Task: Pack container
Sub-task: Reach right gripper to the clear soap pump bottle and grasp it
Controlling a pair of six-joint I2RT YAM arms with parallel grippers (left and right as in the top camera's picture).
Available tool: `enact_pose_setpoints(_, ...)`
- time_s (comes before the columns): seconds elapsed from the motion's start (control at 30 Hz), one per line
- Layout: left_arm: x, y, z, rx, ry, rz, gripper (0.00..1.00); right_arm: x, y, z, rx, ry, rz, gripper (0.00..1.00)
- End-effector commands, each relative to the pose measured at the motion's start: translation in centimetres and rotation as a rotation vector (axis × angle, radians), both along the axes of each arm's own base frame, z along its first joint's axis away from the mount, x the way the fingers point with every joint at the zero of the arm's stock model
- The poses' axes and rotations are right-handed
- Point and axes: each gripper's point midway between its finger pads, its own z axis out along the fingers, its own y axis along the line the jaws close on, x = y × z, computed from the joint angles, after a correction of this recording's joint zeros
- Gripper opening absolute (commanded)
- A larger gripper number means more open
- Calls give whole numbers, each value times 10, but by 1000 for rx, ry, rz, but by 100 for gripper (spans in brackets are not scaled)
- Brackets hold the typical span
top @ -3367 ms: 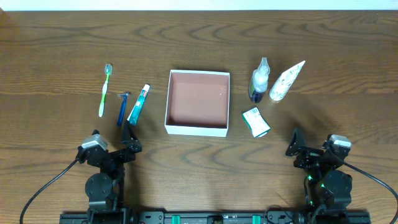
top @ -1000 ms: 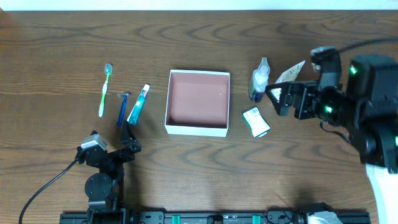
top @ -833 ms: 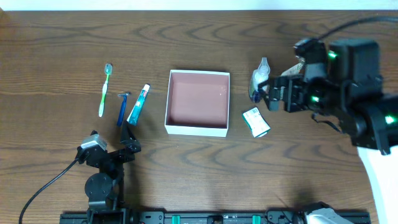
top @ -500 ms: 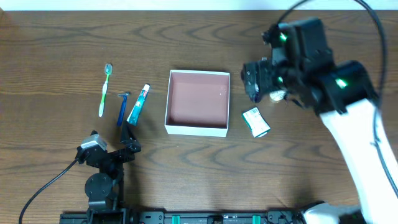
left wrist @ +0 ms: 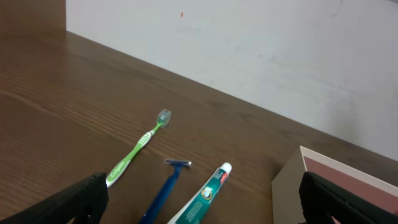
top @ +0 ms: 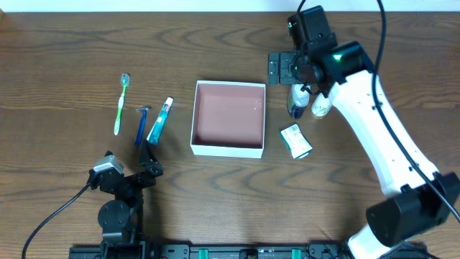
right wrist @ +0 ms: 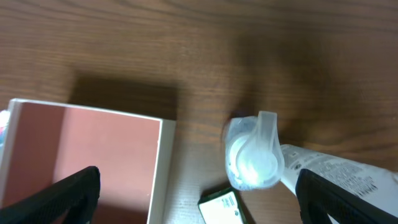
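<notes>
The wooden surface (top: 65, 43) carries everything, and the container (top: 228, 150) sits at its middle, open side up and empty.

We judge the container light and fairly stiff, probably card with thin walls, so it would likely slide if bumped. If it needs steadying, the rim of one wall is the place to pinch. Since the things go into it, it is better left where it is.

The right fingers (top: 282, 69) hover just right of the container's far right corner, spread wide and holding nothing. The left fingers (top: 149, 160) rest near its front left corner, also apart and empty.

Just right of the container a spray bottle (top: 297, 99) stands upright, with a printed tube (top: 323, 106) lying close against its right side, so lifting either may disturb the other.

Left of the container lie a toothpaste (top: 159, 120), a toothbrush (top: 121, 104) and a razor (top: 141, 124), each apart from the others.

A small green box (top: 295, 141) lies off the container's front right corner.
</notes>
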Motion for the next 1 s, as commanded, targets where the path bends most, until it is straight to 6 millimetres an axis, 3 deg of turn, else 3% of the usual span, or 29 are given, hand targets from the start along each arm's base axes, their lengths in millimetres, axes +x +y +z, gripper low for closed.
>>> enact_pose_setpoints(0.0,-1,4,-19,19,62,21,98,14,-11,-16,-22,17,-70,98)
enact_pose_setpoints(0.37,-1,4,-19,19,62,21,98,31,-37,-40,-56,37,-198,91)
enact_pose_setpoints(0.63,-1,4,-19,19,62,21,98,30,-34,-50,-62,61,-193,88)
enact_pose_setpoints(0.97,-1,4,-19,19,62,21,98,25,-33,-81,-97,149,-183,82)
